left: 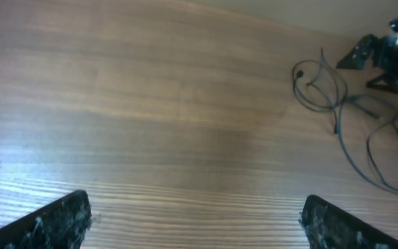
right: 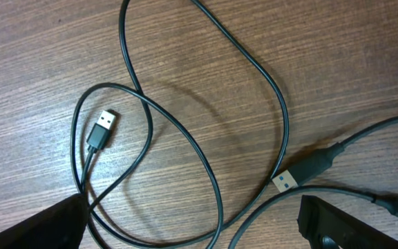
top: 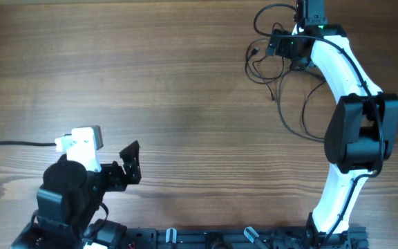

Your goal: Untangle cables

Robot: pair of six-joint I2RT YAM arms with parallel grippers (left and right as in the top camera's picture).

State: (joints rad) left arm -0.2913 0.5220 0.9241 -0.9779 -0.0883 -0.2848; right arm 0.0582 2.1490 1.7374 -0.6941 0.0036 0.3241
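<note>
The thin black cables (top: 292,86) lie in a tangle of loops on the wood table at the far right. In the right wrist view their loops (right: 185,138) cross each other, with one small USB plug (right: 102,128) on the left and a silver-tipped plug (right: 287,181) on the right. My right gripper (top: 280,47) hovers over the tangle. It is open (right: 192,225), and cable loops lie below its fingers. My left gripper (top: 131,164) is open (left: 195,214) and empty, raised at the front left, far from the cables (left: 337,97).
The right arm's white links (top: 337,69) arch over part of the tangle. A thicker black wire (top: 12,145) runs from the left arm's wrist to the left edge. Bare wood table (top: 171,76) lies between the arms.
</note>
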